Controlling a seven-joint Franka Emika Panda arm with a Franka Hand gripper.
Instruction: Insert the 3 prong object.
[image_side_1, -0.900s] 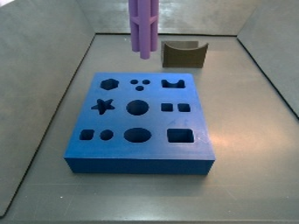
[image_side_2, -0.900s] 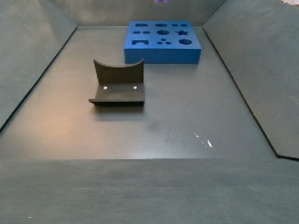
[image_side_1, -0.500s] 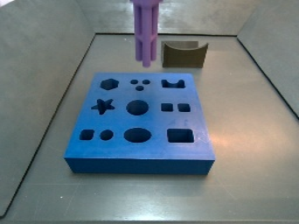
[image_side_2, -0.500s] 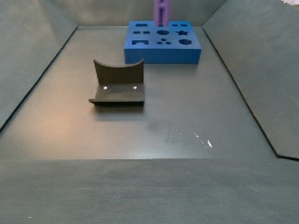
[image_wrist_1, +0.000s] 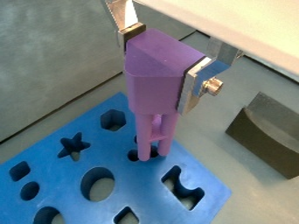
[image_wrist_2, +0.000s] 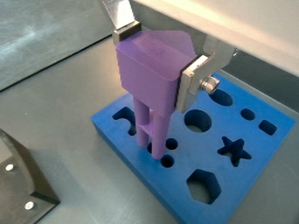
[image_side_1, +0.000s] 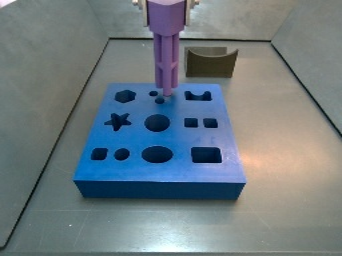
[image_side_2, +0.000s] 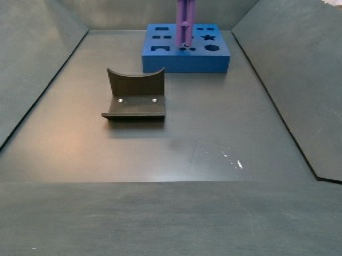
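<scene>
My gripper is shut on the light-purple 3 prong object, held upright; it also shows in a wrist view. Its three rods reach down to the blue block, tips at the three small round holes. In a side view the 3 prong object stands over the three-hole slot near the far edge of the blue block, tips just above it, not yet entering it. In a side view the 3 prong object rises from the blue block at the far end.
The blue block has several other shaped holes: star, hexagon, circles, squares. A dark olive curved block stands behind the blue block, and shows in mid-floor in a side view. Grey walls enclose the floor.
The gripper has moved down with the 3 prong object; its tips went from well above the blue block to the three-hole slot.
</scene>
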